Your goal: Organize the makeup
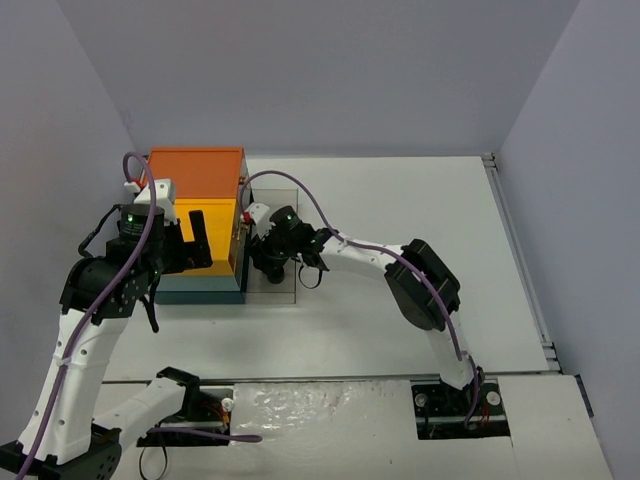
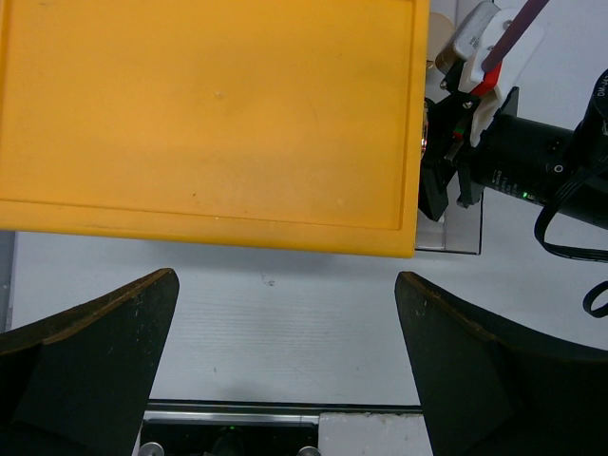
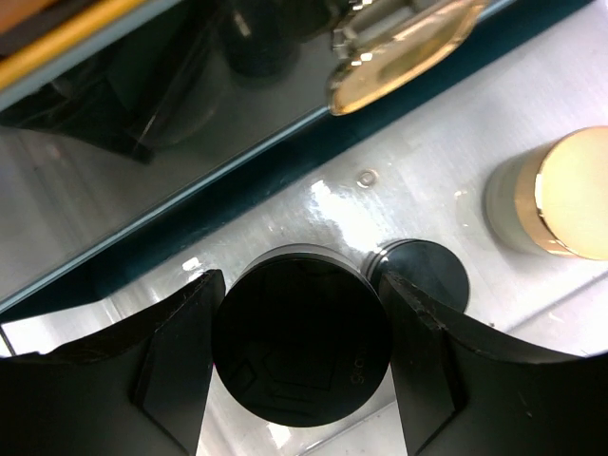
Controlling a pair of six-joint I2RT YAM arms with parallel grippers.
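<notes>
your right tool [image 3: 299, 323] grips the round black jar [image 3: 299, 347] squarely between its jaws; your left tool [image 2: 285, 285] stands spread wide.

Black jar [image 3: 302, 344], gold-capped bottle [image 3: 560, 195], orange-topped teal box [image 1: 196, 178].

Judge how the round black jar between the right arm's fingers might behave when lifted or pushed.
The black jar looks rigid, so it probably won't deform. Its glossy, round shape may slip or twist against the flat fingers. Wide and flat-topped, it should slide rather than tip.
</notes>
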